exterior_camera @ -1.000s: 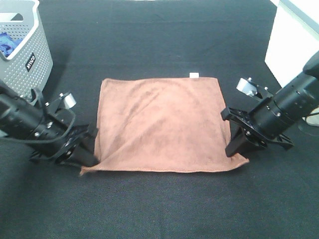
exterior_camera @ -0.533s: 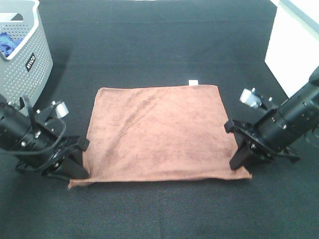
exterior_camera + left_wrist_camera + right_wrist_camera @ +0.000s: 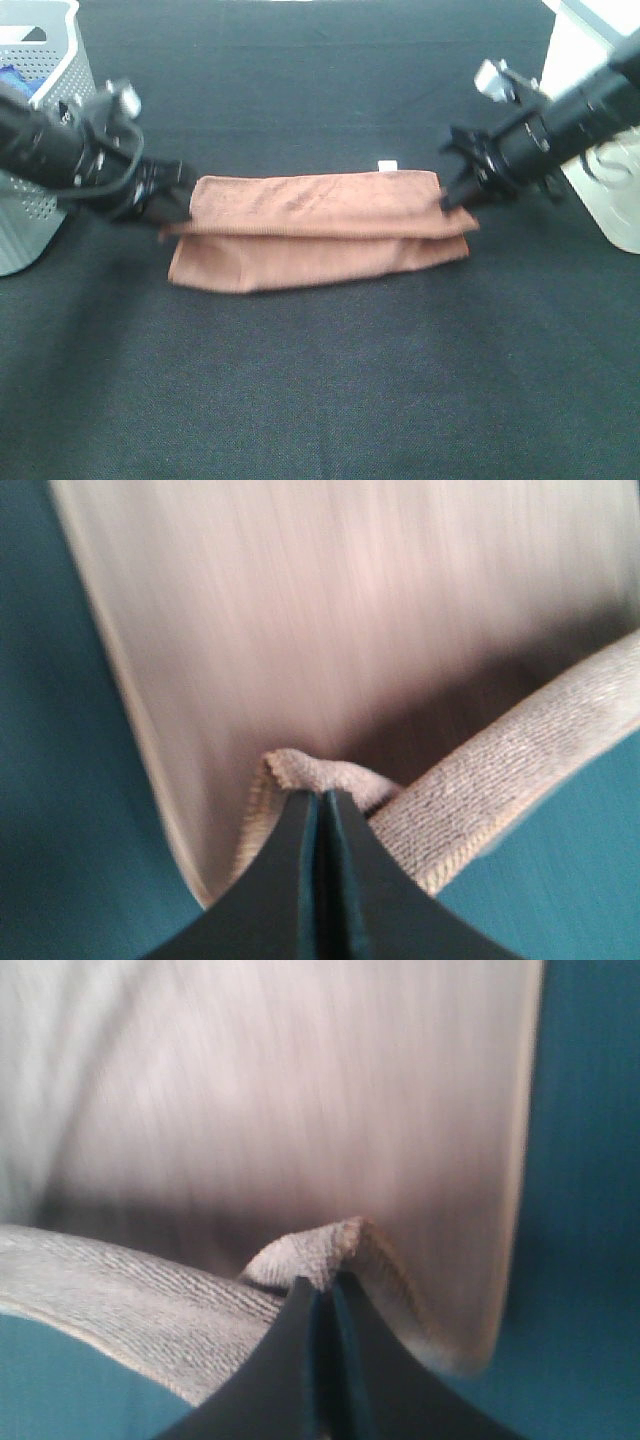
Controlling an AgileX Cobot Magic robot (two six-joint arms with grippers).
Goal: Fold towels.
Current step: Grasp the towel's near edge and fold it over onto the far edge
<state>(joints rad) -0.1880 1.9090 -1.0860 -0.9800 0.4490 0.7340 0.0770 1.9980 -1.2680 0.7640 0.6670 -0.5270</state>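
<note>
Plainly, the towel (image 3: pixel 320 250) is a soft, light thing. It hangs limp between the left claw (image 3: pixel 175 202) and the right claw (image 3: pixel 452 193), and it lies doubled on the dark table cover (image 3: pixel 320 390) beneath them, with the upper layer stretched from one claw to the other and a strip of the lower layer showing on the side nearer the camera.

Each claw is pinched tight on one corner of the cloth. Both wrist views show the jaws closed together with a small peak of hem bunched at their tips.

The corners by the stitched hem look like the right hold, since the pile is too loose to grip mid-sheet. I judge the microfibre will drag and cling on the cover rather than slide, so lifting it clear should suit better than pulling it flat.

A small white tag (image 3: pixel 388 164) sits on the towel's far edge, nearer the right claw.

For room, a grey basket (image 3: pixel 22 225) stands close behind the left claw and a white bin (image 3: pixel 615 210) close behind the right. Ahead of both claws, and past the towel's far edge, the cover lies bare.
</note>
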